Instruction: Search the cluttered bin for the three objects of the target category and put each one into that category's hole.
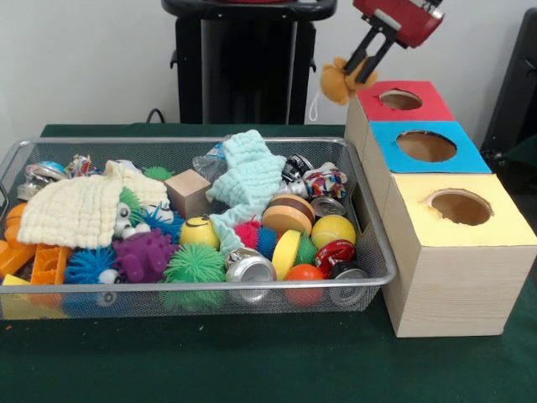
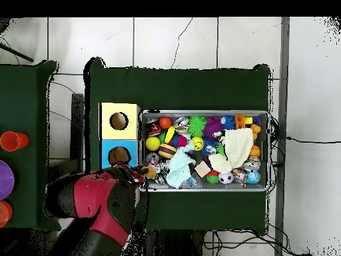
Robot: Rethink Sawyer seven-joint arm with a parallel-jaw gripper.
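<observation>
My gripper (image 1: pixel 359 72) hangs at the top right, shut on a small orange-tan plush animal (image 1: pixel 338 82). It holds the plush in the air just left of the red-topped box, beyond the far right corner of the wire-mesh bin (image 1: pixel 375 243). The round hole (image 1: pixel 400 99) in the red top is open and lies a little right of and below the plush. In the overhead view the arm (image 2: pixel 100 200) covers the red-topped box, and the gripper (image 2: pixel 140 175) sits by the bin's (image 2: pixel 267 150) corner. No other plush animal shows among the clutter.
Blue-topped (image 1: pixel 426 146) and yellow-topped (image 1: pixel 460 206) boxes stand in a row with the red one, right of the bin. The bin holds spiky rubber balls (image 1: pixel 195 264), knitted cloths (image 1: pixel 80 210), cans (image 1: pixel 249 270), a wooden block (image 1: pixel 188 190) and smooth balls.
</observation>
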